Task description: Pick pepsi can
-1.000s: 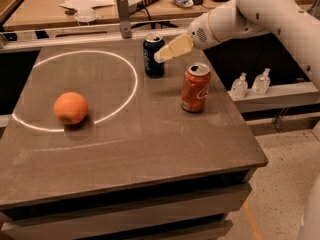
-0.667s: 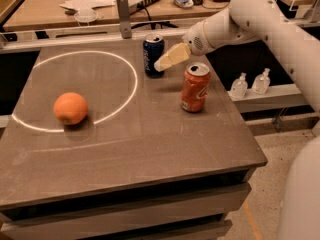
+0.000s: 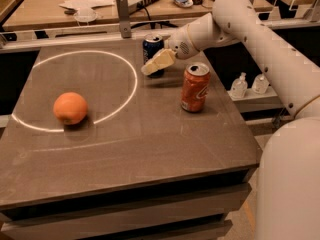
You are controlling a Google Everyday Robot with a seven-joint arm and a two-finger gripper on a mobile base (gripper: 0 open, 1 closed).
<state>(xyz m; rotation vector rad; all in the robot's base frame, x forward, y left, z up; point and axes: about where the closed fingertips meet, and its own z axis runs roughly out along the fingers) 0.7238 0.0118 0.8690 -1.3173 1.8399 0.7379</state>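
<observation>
The pepsi can (image 3: 151, 44), dark blue with a silver top, stands upright near the far edge of the grey table (image 3: 150, 154). My gripper (image 3: 157, 62), cream-coloured at the end of the white arm (image 3: 235, 19), reaches in from the right. It sits right against the can's front lower half and covers that part. Whether it touches the can cannot be told.
An orange-red soda can (image 3: 195, 88) stands upright just right of and nearer than the gripper. An orange (image 3: 70, 108) lies at the left on a white painted circle (image 3: 131, 86). A grey post (image 3: 123, 15) stands behind the table. Small bottles (image 3: 249, 84) sit on a shelf to the right.
The gripper has moved left and a little down, from the can's right side to across its front. The cans and the orange have not moved.
</observation>
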